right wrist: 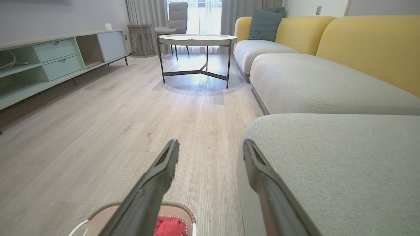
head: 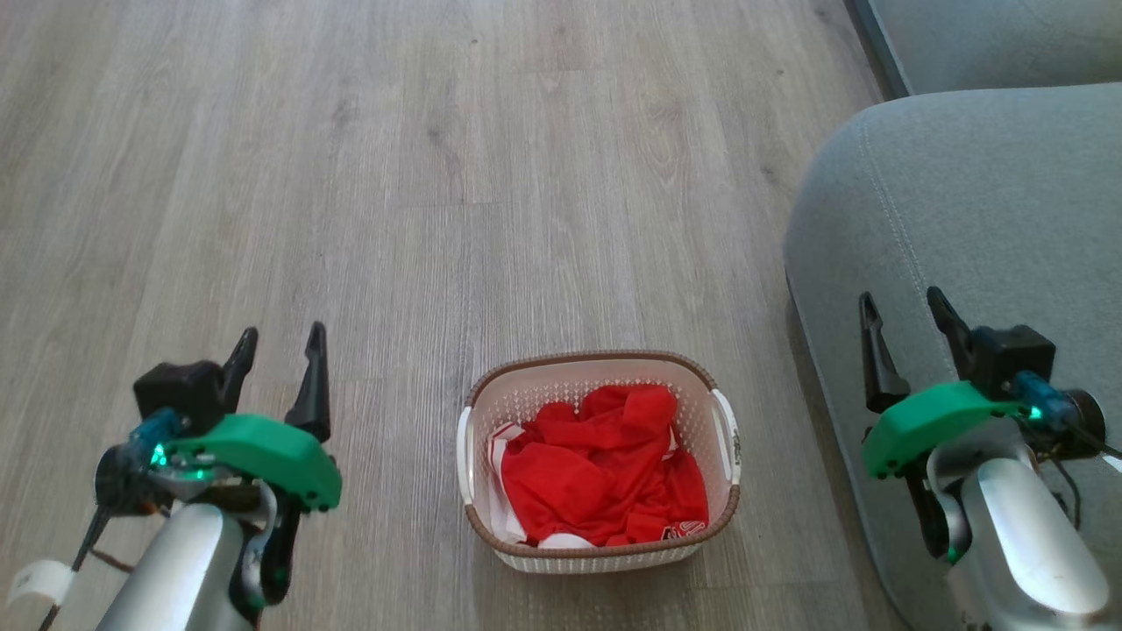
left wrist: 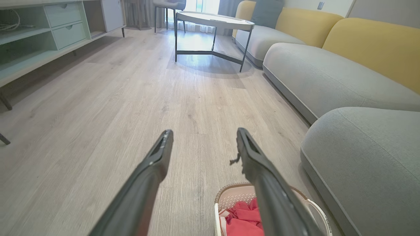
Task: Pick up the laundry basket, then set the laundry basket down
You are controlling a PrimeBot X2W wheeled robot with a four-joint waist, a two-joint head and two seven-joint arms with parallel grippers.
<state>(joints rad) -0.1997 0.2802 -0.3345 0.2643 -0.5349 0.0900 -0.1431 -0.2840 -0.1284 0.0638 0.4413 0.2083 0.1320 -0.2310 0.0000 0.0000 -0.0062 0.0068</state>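
Jaws gape wide, empty, on left gripper (head: 282, 331) and right gripper (head: 901, 296); both wrist views crop the laundry basket (head: 605, 358).

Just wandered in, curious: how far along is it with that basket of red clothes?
Seemingly nothing done: the laundry basket sits on the floor, red clothing inside. In hand: left gripper and right gripper hang open either side, touching nothing. Remaining: grasping, lifting, setting down.

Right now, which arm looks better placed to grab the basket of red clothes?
Left, slightly. The left gripper hangs open over bare floor beside the laundry basket; the right gripper, also open, sits over the sofa.
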